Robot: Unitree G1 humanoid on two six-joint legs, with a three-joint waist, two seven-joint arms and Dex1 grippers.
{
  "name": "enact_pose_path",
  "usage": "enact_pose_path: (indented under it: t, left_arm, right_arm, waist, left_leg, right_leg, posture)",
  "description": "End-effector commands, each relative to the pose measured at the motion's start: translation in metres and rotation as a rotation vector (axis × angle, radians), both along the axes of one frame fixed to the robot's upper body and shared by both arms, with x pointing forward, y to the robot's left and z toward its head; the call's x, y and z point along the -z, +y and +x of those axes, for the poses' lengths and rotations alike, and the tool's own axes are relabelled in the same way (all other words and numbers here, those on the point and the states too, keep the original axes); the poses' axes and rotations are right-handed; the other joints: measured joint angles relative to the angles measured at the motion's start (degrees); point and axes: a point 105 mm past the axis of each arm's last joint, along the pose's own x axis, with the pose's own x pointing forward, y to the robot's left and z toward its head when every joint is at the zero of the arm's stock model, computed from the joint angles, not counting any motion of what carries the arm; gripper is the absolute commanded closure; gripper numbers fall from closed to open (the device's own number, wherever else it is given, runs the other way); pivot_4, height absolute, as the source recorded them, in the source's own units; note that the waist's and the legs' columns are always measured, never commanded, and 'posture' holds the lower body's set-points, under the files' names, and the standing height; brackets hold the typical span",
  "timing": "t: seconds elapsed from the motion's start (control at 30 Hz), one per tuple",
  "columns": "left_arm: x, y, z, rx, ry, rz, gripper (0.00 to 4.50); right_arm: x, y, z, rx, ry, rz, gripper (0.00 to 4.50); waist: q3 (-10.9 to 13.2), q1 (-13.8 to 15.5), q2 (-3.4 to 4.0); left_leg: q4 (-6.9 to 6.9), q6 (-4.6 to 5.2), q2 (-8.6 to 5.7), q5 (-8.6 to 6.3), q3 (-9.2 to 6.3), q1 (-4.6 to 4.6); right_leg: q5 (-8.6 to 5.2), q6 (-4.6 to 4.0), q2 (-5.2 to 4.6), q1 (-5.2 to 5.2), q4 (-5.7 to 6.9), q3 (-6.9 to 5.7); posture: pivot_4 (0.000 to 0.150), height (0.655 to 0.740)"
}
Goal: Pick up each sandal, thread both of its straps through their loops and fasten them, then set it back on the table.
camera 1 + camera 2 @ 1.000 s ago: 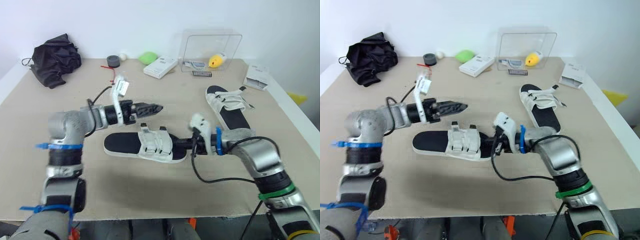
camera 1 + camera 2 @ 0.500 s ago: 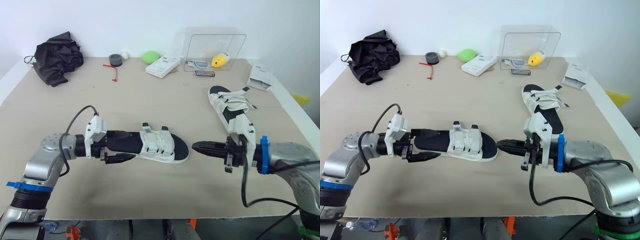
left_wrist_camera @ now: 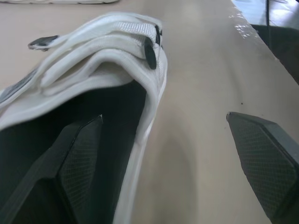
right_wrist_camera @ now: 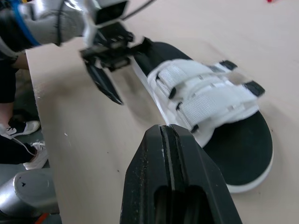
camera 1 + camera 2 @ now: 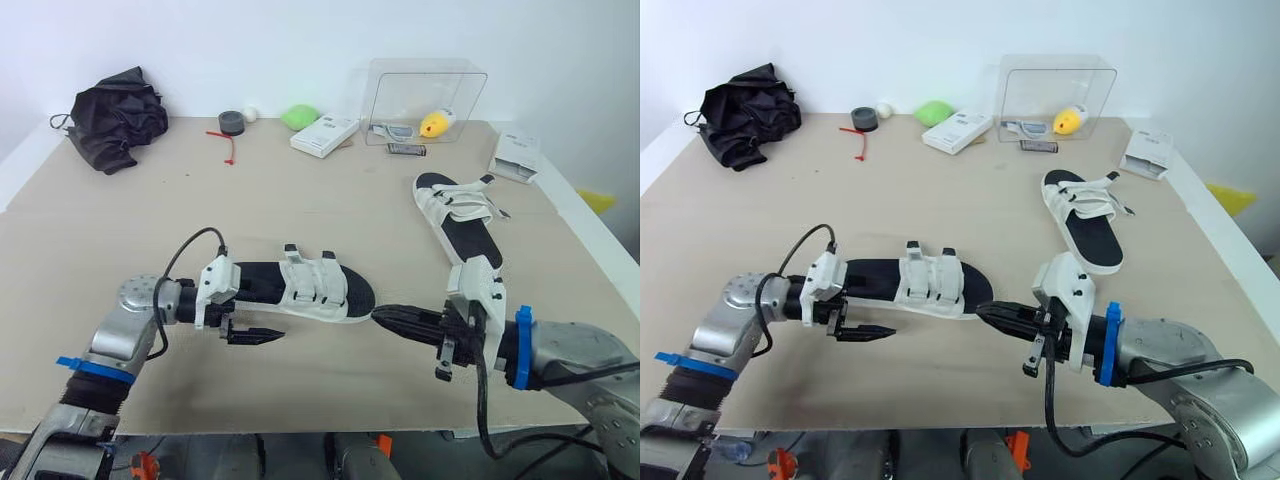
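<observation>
Matte beige table (image 5: 300, 390) against a white wall. The near sandal (image 5: 300, 288), with a smooth black footbed and ribbed white woven straps, lies mid-width toward the front edge. The left gripper (image 5: 250, 322) is spread astride the rim at its left end. The right gripper (image 5: 385, 317) is pressed together, tip just beside the other end. The second sandal (image 5: 462, 215) lies near the right edge, with bare tabletop between the two.

The near sandal (image 5: 300, 290) and the far sandal (image 5: 460, 215) both have black footbeds and white ribbed straps with black tabs. The worktop (image 5: 330, 210) is plain beige. The left pincer (image 5: 250, 318) and right pincer (image 5: 385, 317) are black; the left's pads (image 3: 79, 168) are cross-hatched. The cloth (image 5: 115, 105) is black.
</observation>
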Motion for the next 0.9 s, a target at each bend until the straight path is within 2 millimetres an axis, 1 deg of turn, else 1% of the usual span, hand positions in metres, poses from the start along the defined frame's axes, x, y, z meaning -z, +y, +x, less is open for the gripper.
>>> enact_pose_path:
  t: [0.03,0.07,0.17,0.2,0.27,0.3,0.33,0.37,0.4,0.47,0.5,0.53,0.6,0.7,0.77,0.8,0.83,0.9]
  left_arm:
    - [0.002,-0.009,0.006,0.022,-0.03,0.008,0.11]
    - [0.003,-0.014,0.008,0.026,-0.03,0.006,0.11]
    - [0.003,-0.026,0.014,0.023,-0.028,-0.012,0.88]
    - [0.004,-0.028,0.015,0.023,-0.031,-0.011,1.28]
    - [0.005,-0.03,0.018,0.016,-0.031,-0.008,1.78]
    - [0.004,-0.03,0.02,-0.001,-0.024,-0.016,2.09]
    - [0.003,-0.031,0.022,-0.019,-0.016,-0.028,2.72]
    - [0.0,-0.031,0.024,-0.039,-0.006,-0.044,3.24]
    - [-0.002,-0.031,0.026,-0.058,0.005,-0.064,3.24]
    - [-0.01,-0.032,0.03,-0.105,0.041,-0.116,4.1]
    - [-0.014,-0.032,0.034,-0.133,0.058,-0.145,4.38]
    - [-0.017,-0.031,0.037,-0.158,0.072,-0.163,4.45]
    - [-0.019,-0.029,0.04,-0.197,0.092,-0.18,4.45]
    - [-0.017,-0.024,0.044,-0.261,0.127,-0.184,4.45]
    - [-0.02,-0.01,0.071,-0.484,0.114,-0.178,4.45]
    - [-0.024,0.004,0.09,-0.646,0.081,-0.172,4.45]
    - [-0.027,0.018,0.106,-0.788,0.062,-0.173,4.45]
    - [-0.031,0.049,0.128,-1.038,0.052,-0.177,4.45]
  right_arm:
    - [-0.019,0.006,-0.008,-0.021,-0.093,0.052,4.5]
    - [-0.019,0.007,-0.008,-0.022,-0.098,0.054,4.5]
    - [-0.017,0.008,-0.006,-0.007,-0.093,0.046,4.5]
    - [-0.017,0.008,-0.005,-0.003,-0.094,0.045,4.5]
    - [-0.017,0.007,-0.002,0.005,-0.094,0.045,4.5]
    - [-0.016,0.007,-0.001,0.011,-0.092,0.043,4.5]
    - [-0.015,0.006,0.001,0.016,-0.089,0.042,4.5]
    - [-0.014,0.006,0.002,0.018,-0.088,0.04,4.5]
    - [-0.013,0.006,0.003,0.018,-0.086,0.039,4.5]
    - [-0.013,0.007,0.004,0.016,-0.088,0.046,4.5]
    - [-0.014,0.007,0.005,0.015,-0.087,0.057,4.5]
    - [-0.015,0.007,0.007,0.016,-0.088,0.065,4.5]
    - [-0.015,0.006,0.009,0.016,-0.087,0.068,4.5]
    - [-0.014,0.006,0.011,0.016,-0.084,0.068,4.5]
    - [-0.013,0.006,0.013,0.014,-0.085,0.068,4.5]
    - [-0.013,0.007,0.014,0.012,-0.087,0.067,4.5]
    - [-0.013,0.008,0.014,0.009,-0.089,0.067,4.5]
    - [-0.013,0.009,0.016,0.003,-0.092,0.069,4.5]
  waist:
    - [0.0,0.0,0.0]
    - [0.0,0.0,0.0]
    - [-0.01,0.0,0.0]
    - [-0.01,0.0,0.0]
    - [-0.01,0.0,0.0]
    - [-0.01,0.0,0.0]
    - [-0.01,0.0,0.0]
    - [-0.01,0.0,0.0]
    - [-0.01,-0.01,0.0]
    - [-0.01,-0.02,0.0]
    - [-0.01,-0.03,0.0]
    - [-0.01,-0.02,0.0]
    - [-0.01,-0.2,0.0]
    - [-0.01,-0.3,0.0]
    - [-0.01,-0.24,0.0]
    - [0.0,-0.24,-0.01]
    - [0.0,-0.24,-0.01]
    - [0.07,-0.41,-0.14]
  left_leg:
    - [0.0,0.0,0.0,0.0,0.0,0.0]
    - [0.0,0.0,0.0,0.0,0.0,0.0]
    - [0.03,0.01,-0.02,0.0,-0.03,-0.01]
    - [0.06,0.01,-0.02,0.0,-0.04,-0.01]
    - [0.08,0.02,-0.03,0.01,-0.04,0.01]
    - [0.09,0.03,-0.03,0.02,-0.04,0.02]
    - [0.09,0.04,-0.03,0.02,-0.04,0.05]
    - [0.1,0.04,-0.03,0.02,-0.05,0.12]
    - [0.1,0.04,-0.03,0.02,-0.05,0.12]
    - [0.1,0.04,-0.03,0.02,-0.05,0.23]
    - [0.11,0.04,-0.03,0.02,-0.06,0.23]
    - [0.14,0.05,-0.02,0.03,-0.06,0.24]
    - [0.14,0.07,-0.01,0.04,-0.06,0.25]
    - [0.14,0.08,0.03,0.04,-0.06,0.3]
    - [0.13,0.08,0.05,0.04,-0.08,0.3]
    - [0.14,0.08,0.05,0.05,-0.11,0.3]
    - [0.15,0.09,0.04,0.05,-0.12,0.3]
    - [0.2,0.22,0.04,0.13,-0.16,0.3]
  right_leg:
    - [0.0,0.01,0.0,0.0,0.0,0.01]
    - [0.0,0.01,0.0,0.0,0.0,0.01]
    - [0.01,0.02,0.0,0.02,0.01,0.0]
    - [0.02,0.03,0.0,0.04,0.01,0.0]
    - [0.03,0.05,0.0,0.07,0.01,0.0]
    - [0.05,0.05,0.0,0.09,0.01,0.0]
    - [0.05,0.06,0.0,0.12,0.01,0.0]
    - [0.05,0.06,0.0,0.2,0.01,0.0]
    - [0.05,0.06,0.0,0.2,0.01,0.0]
    - [0.05,0.06,-0.01,0.32,0.01,0.0]
    - [0.05,0.06,-0.01,0.33,0.01,0.0]
    - [0.07,0.07,0.0,0.34,0.01,0.0]
    - [0.09,0.06,0.01,0.34,0.01,0.0]
    - [0.12,0.03,0.07,0.36,0.02,0.0]
    - [0.12,0.02,0.1,0.36,0.03,0.0]
    - [0.12,0.02,0.1,0.37,0.03,-0.01]
    - [0.15,0.02,0.1,0.37,0.03,-0.02]
    - [0.27,0.05,0.11,0.4,0.03,-0.03]
  posture:
    - [0.15,0.74]
    - [0.15,0.74]
    - [0.15,0.74]
    - [0.15,0.74]
    - [0.15,0.74]
    - [0.15,0.74]
    - [0.15,0.74]
    - [0.15,0.74]
    - [0.15,0.74]
    - [0.15,0.74]
    - [0.15,0.74]
    - [0.15,0.74]
    - [0.15,0.74]
    - [0.15,0.74]
    - [0.15,0.74]
    - [0.15,0.74]
    - [0.15,0.74]
    - [0.15,0.74]
